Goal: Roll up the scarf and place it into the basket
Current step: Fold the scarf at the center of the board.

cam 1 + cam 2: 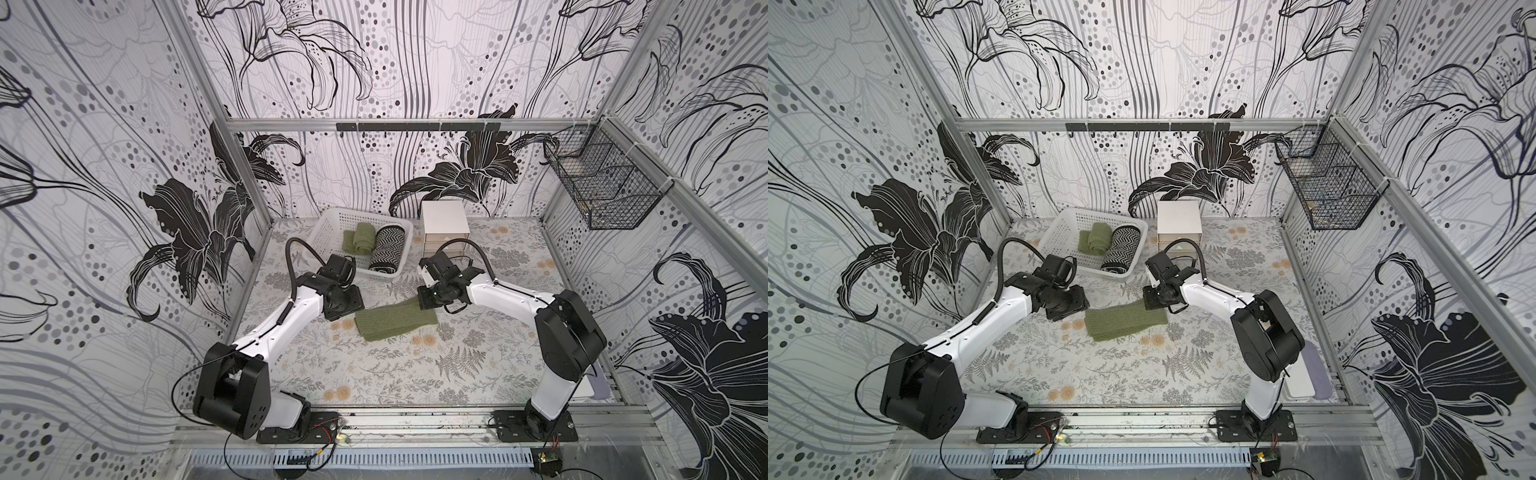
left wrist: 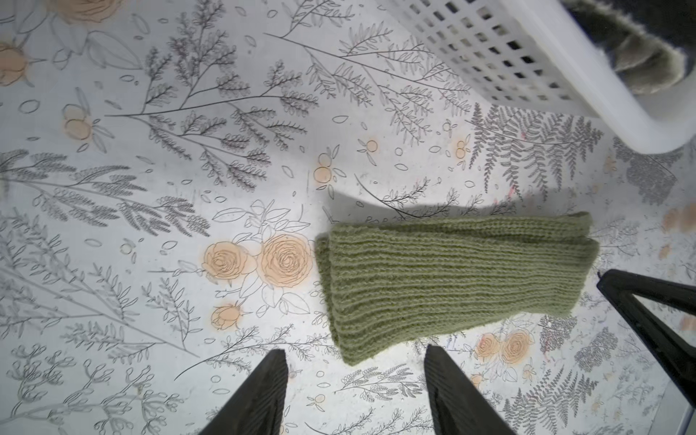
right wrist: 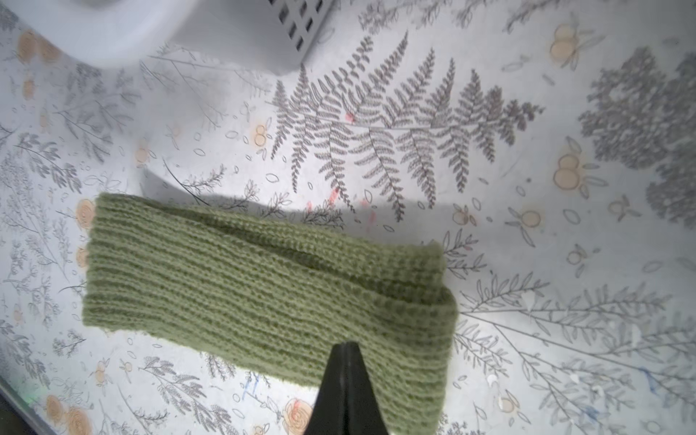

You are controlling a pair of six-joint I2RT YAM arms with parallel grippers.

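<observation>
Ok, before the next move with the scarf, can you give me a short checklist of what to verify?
1. Scarf rolled: not ok, it lies folded flat on the table.
2. Left gripper open, near the scarf's end: ok.
3. Right gripper shut over the scarf's edge; fabric pinched: no.
4. Basket has free room beside the green roll and the zigzag roll: ok.
5. Drawer unit stands apart from the scarf: ok.
</observation>
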